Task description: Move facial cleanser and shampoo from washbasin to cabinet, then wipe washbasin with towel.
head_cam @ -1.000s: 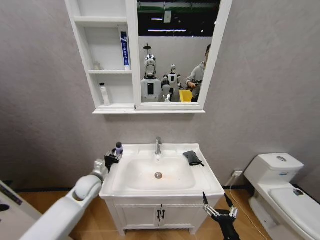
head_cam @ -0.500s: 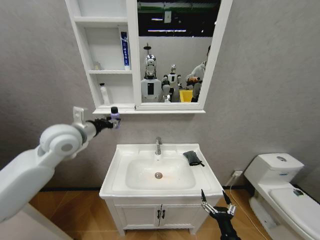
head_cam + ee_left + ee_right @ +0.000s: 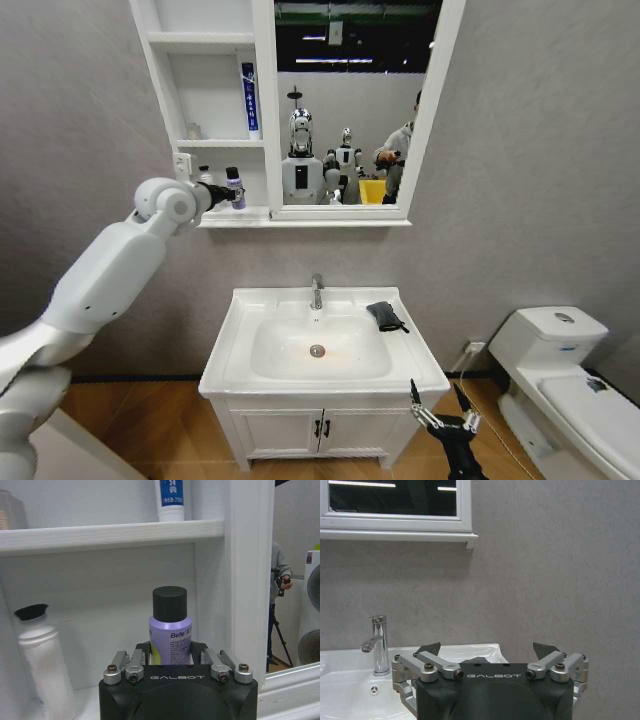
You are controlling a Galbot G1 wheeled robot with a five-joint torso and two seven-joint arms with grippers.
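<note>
Gripping purple bottle (image 3: 170,641) between left gripper (image 3: 171,656) fingers, seemingly inside cabinet (image 3: 262,212) shelf

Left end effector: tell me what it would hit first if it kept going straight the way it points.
Probably the back wall of the cabinet. The left end effector, shut on the purple bottle, points into the bottom shelf compartment, and the white bottle stands off to one side. Depth to the wall is unclear.
</note>
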